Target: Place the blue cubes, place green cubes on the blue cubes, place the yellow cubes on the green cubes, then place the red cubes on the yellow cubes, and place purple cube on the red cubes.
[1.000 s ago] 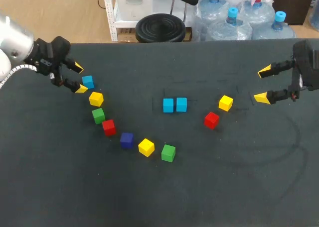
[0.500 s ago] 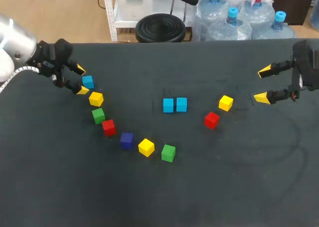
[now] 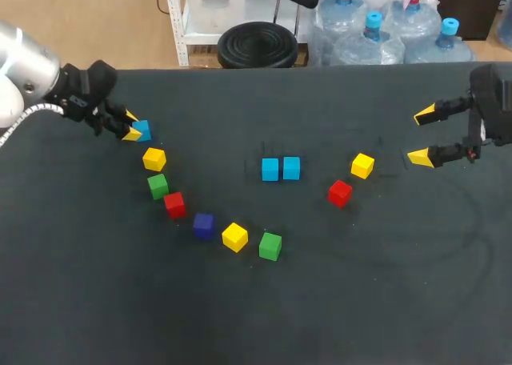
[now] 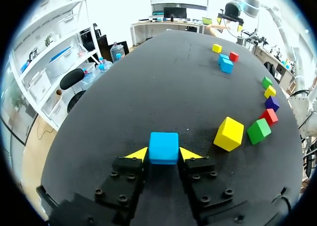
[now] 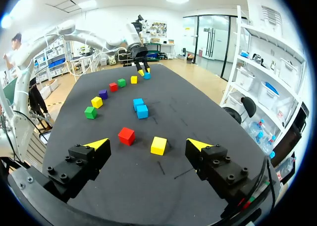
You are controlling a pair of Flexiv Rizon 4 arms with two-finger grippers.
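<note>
Bright, even light falls from overhead onto my table [image 3: 360, 301]. The cubes [image 3: 270, 246] cast only faint, short shadows on its dull top

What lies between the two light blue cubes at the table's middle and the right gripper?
A small yellow cube and a small red cube, not touching; the head view shows this.

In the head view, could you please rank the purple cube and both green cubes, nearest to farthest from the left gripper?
1. Left green cube, near the left gripper.
2. Purple cube, mid-row.
3. Right green cube, row's far end.
</note>
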